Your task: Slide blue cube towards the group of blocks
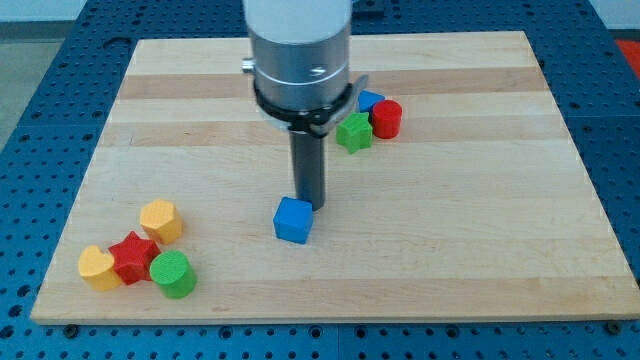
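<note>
The blue cube (293, 220) lies on the wooden board (450, 230) a little left of centre, towards the view's bottom. My tip (309, 205) stands just above and right of it, touching or nearly touching its upper right corner. A group of blocks lies at the lower left: an orange hexagonal block (160, 219), a red star (133, 257), a yellow heart (97, 268) and a green cylinder (174, 274).
A second cluster lies above and right of my tip: a green star (353, 132), a red cylinder (386, 118) and a blue block (369, 100), partly hidden by the arm's body (300, 50).
</note>
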